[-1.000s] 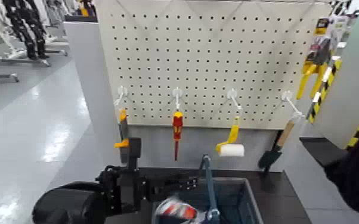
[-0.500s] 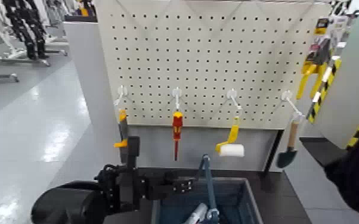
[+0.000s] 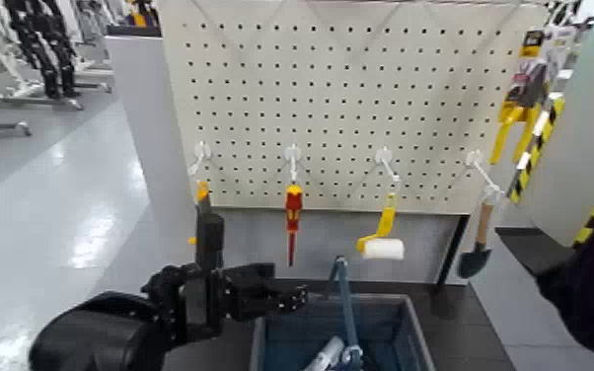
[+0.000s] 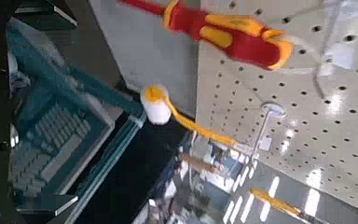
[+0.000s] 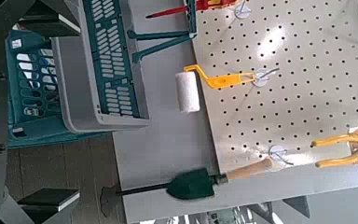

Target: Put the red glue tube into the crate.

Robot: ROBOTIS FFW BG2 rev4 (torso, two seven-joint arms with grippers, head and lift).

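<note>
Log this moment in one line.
whitish glue tube: inside grey-blue slatted plastic crate | left black claw: open, near crate's left side | right black claw: open, off right

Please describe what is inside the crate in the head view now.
Inside the crate, one tube with a whitish end can be seen leaning, partly hidden by the hoop handle. Its lower part and the crate's bottom near it are cut off by the picture edge.
</note>
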